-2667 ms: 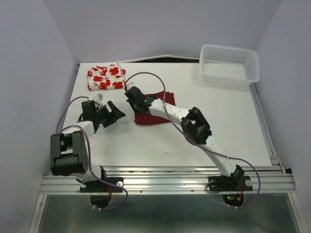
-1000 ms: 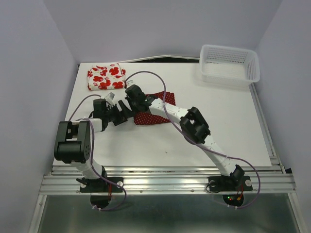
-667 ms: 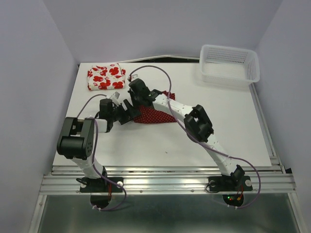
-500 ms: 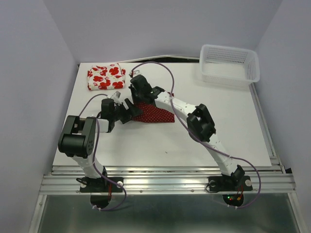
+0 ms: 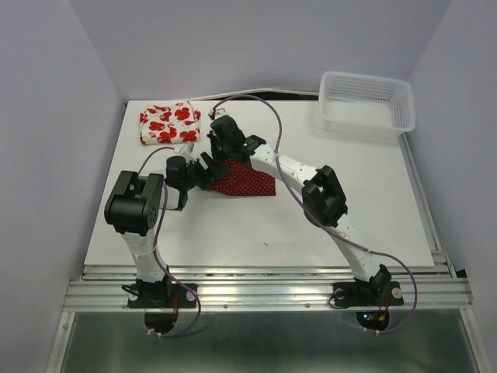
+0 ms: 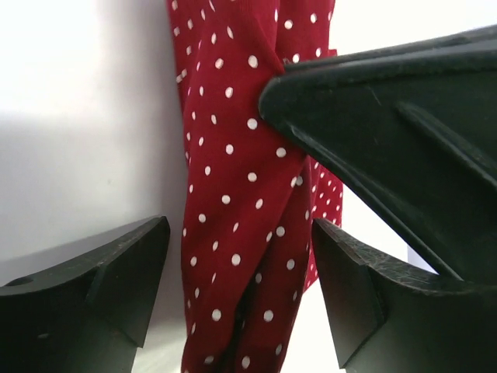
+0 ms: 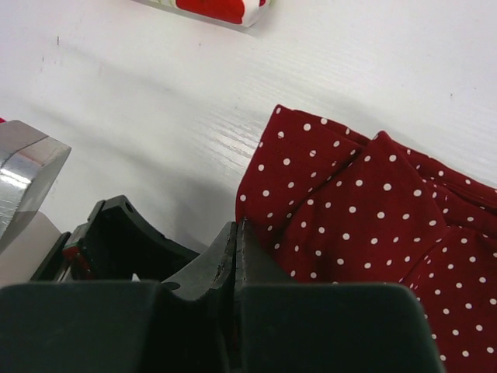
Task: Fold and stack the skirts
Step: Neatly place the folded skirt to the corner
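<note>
Top view shows the floral skirt (image 5: 168, 123) folded at the bench's (image 5: 311, 210) far-left corner, the dotted skirt (image 5: 247, 183) mid-bench and not yet stacked, my left tool (image 6: 241, 264) spread astride its edge, my right tool (image 7: 235, 256) pressed together beside it.

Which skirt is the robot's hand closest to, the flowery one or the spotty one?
The dark red dotted skirt: it sits between the open fingers of the left gripper. The white flowery skirt lies folded apart, further back.

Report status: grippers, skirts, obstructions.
Left gripper open, straddling edge of dotted skirt. Right gripper shut beside it, grip unclear. Floral skirt folded, far left. Grippers crowded together.
</note>
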